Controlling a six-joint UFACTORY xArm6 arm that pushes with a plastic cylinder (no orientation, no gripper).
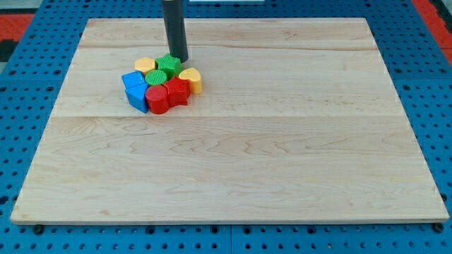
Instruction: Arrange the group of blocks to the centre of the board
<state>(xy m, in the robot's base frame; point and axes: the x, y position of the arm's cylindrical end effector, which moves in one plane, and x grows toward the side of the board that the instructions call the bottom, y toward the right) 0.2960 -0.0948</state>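
Note:
A tight cluster of blocks sits on the wooden board (233, 162), left of centre toward the view's top. It holds a yellow block (145, 65), a green star-like block (169, 64), a green round block (156, 77), a yellow heart-like block (191, 79), two blue blocks (132, 81) (138, 96), a red round block (158, 99) and a red block (177, 92). My tip (179, 58) stands just at the top right of the cluster, touching or nearly touching the green star-like block.
The board lies on a blue perforated table (28, 106). A red area (21, 17) shows at the view's top left and another at the top right.

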